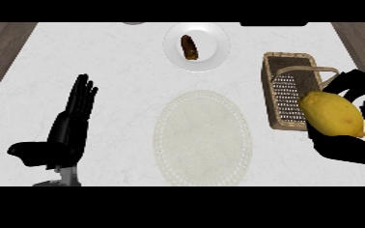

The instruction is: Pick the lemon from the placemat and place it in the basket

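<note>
Head view of a pale marbled worktop (107, 53). At the right edge, the right hand (342, 147) is curled about the lemon (331, 113); dark fingers (345, 84) show above the fruit and the thumb lies below it. The lemon is held off the worktop, overlapping the near right corner of the wicker basket (278, 72), which has a wire-mesh floor and a looped handle; the fruit is not inside it. The oval white placemat (203, 137) lies at centre, just left of the basket, with nothing on it. Beyond the placemat, a white plate (214, 38) carries a small brown elongated item (189, 47), of a kind that cannot be determined. At lower left, the left hand (71, 121) rests open, fingers straight and pointing away from the viewer, thumb out to the left, holding nothing, well apart from the placemat.
</note>
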Controlling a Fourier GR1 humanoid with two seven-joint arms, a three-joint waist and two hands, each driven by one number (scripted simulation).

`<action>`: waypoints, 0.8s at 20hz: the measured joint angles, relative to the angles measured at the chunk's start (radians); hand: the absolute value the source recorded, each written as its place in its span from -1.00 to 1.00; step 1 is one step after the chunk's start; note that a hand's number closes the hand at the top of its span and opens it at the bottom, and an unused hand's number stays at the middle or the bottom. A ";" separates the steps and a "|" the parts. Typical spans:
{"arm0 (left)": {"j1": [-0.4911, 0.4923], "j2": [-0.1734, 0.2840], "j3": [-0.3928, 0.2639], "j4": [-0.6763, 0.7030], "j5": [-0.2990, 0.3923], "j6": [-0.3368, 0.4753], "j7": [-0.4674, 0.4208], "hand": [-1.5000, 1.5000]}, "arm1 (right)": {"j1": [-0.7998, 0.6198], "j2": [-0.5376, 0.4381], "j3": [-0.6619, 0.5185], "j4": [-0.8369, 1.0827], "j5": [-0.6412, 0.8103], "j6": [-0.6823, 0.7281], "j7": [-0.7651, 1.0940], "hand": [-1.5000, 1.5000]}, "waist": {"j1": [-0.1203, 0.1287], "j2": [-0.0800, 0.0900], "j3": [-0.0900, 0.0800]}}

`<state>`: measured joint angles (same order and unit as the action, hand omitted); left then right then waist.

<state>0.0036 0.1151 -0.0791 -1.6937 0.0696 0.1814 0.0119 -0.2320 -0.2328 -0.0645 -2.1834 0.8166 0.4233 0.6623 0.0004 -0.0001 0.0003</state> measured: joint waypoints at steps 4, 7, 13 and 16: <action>-0.004 -0.001 0.017 -0.001 0.004 -0.016 0.007 0.00 | 0.033 -0.008 -0.049 0.049 -0.016 -0.044 -0.083 1.00 | 0.000 0.000 0.000; -0.009 -0.007 0.018 -0.003 -0.007 -0.016 0.011 0.00 | 0.024 -0.015 -0.086 0.134 -0.028 -0.086 -0.144 1.00 | 0.001 0.000 0.000; -0.022 -0.015 0.033 0.005 -0.007 -0.030 0.017 0.00 | 0.052 0.004 -0.120 0.191 -0.024 -0.144 -0.174 1.00 | 0.000 0.000 0.000; -0.027 -0.015 0.040 0.005 -0.007 -0.038 0.024 0.00 | 0.043 0.002 -0.128 0.252 -0.022 -0.157 -0.186 -1.00 | 0.001 0.000 0.000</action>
<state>-0.0231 0.0996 -0.0392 -1.6891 0.0625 0.1433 0.0361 -0.1895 -0.2309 -0.1922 -1.9318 0.7950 0.2666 0.4762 0.0015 0.0000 0.0001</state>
